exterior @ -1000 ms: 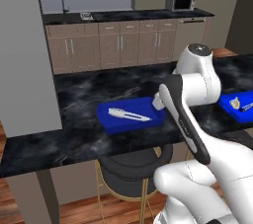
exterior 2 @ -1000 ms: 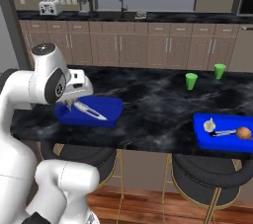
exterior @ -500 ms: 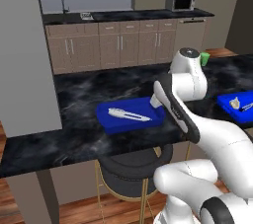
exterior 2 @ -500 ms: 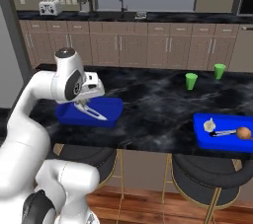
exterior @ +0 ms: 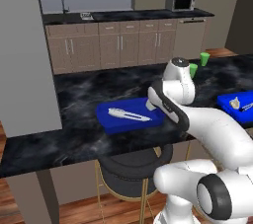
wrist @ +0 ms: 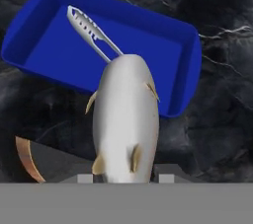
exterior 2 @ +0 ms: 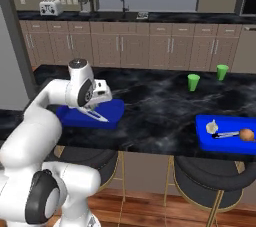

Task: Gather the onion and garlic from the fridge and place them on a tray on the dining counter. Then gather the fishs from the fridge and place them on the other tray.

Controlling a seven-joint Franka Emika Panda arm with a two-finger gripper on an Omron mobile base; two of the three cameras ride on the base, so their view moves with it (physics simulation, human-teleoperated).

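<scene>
We see our gripper [wrist: 126,177] clamping a silver fish [wrist: 126,124] whose body hides part of the blue tray [wrist: 185,65].

One slender pair of tongs [wrist: 93,35] lies along the blue tray's [wrist: 184,77] far side; its near half lies bare.

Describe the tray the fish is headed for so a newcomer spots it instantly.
On the long black marble dining counter, two blue trays sit. The target is the blue tray nearest the arm, holding silver tongs. The other tray carries the onion and garlic.
</scene>
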